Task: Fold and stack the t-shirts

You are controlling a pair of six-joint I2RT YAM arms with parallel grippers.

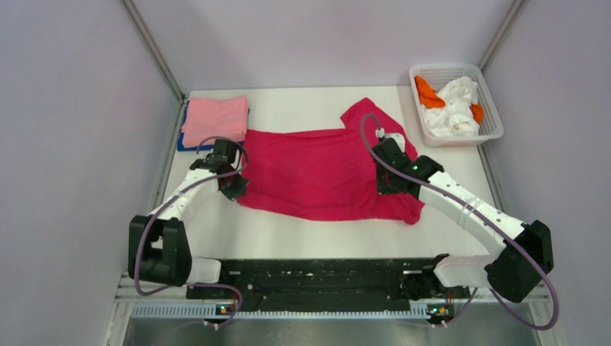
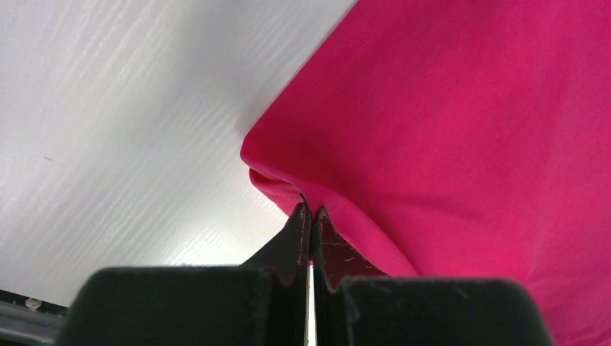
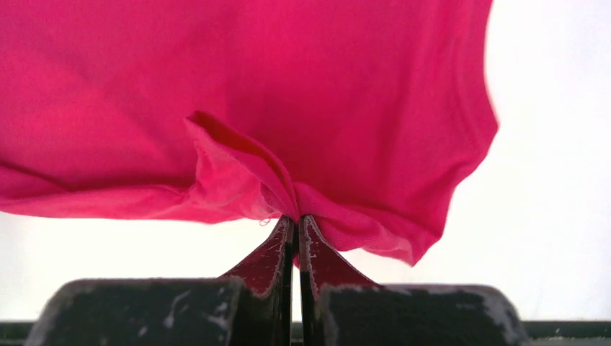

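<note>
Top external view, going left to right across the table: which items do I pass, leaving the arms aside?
folded light pink cloth t-shirt → spread crimson-red cloth t-shirt → white plastic mesh basket

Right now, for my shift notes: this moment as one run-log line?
step: fold red t-shirt | left gripper: shut on its edge | right gripper: shut on its edge | pink t-shirt: folded atop blue t-shirt
</note>
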